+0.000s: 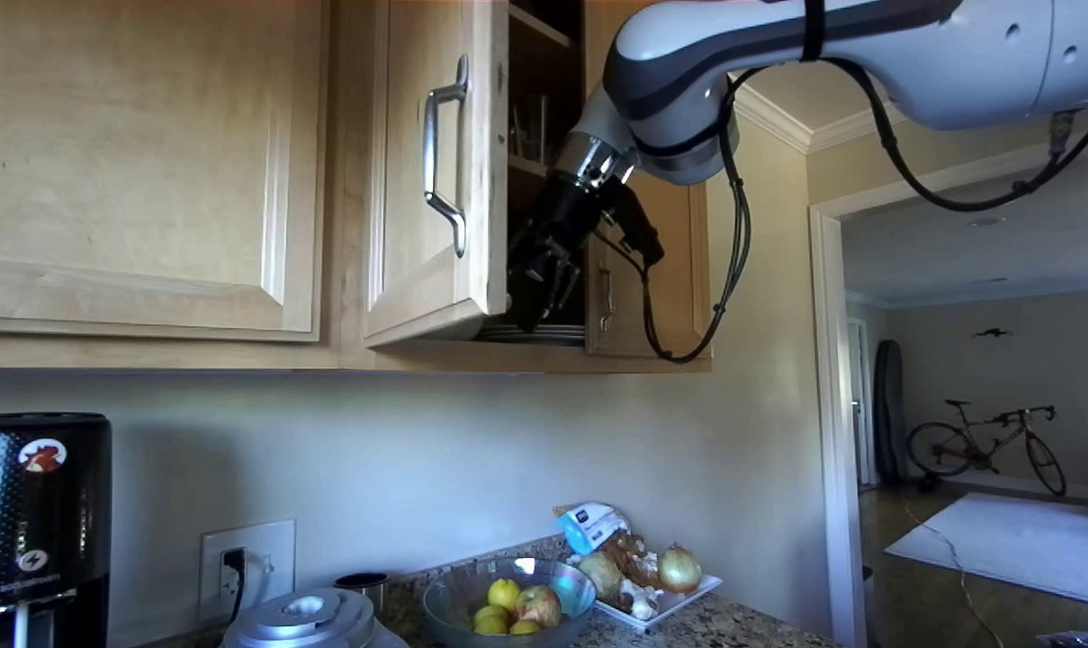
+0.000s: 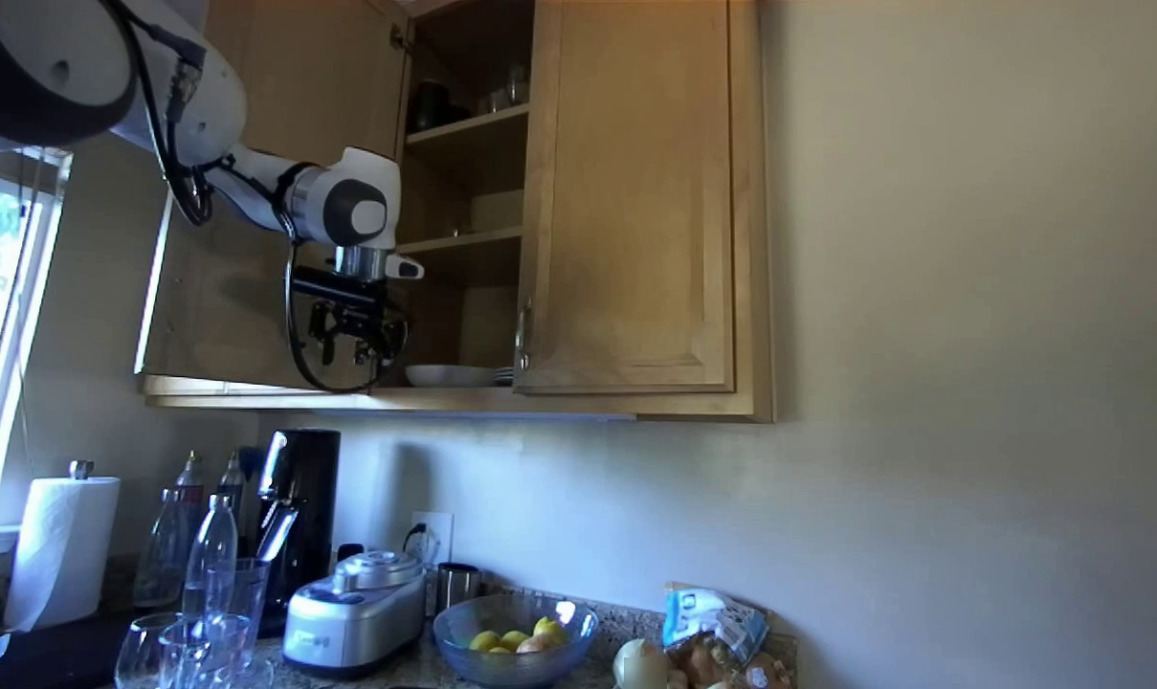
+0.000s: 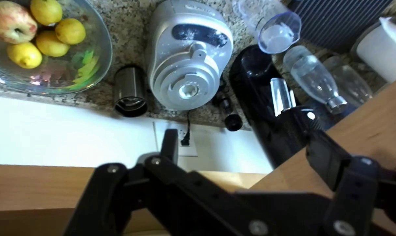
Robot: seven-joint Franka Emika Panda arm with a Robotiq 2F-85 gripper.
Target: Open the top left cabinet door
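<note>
The top left cabinet door (image 1: 422, 171) is honey-coloured wood with a recessed panel and a silver bar handle (image 1: 436, 153). It stands swung open; its inner face shows in an exterior view (image 2: 272, 239) and at the right of the wrist view (image 3: 371, 134). My black gripper (image 1: 540, 292) is on the inner side of the door, by the lower cabinet opening; it also shows in an exterior view (image 2: 353, 349). In the wrist view the gripper (image 3: 247, 149) has its fingers wide apart with nothing between them. The right finger is near the door's inner face; I cannot tell whether it touches.
A matching door with a handle (image 2: 631, 201) is closed beside the opening. A wide wood door (image 1: 139, 162) is closed too. Shelves hold glasses and plates (image 1: 535, 334). Below are a coffee machine (image 2: 300, 517), grey appliance (image 2: 358, 612), fruit bowl (image 2: 463, 651) and bottles (image 2: 212, 550).
</note>
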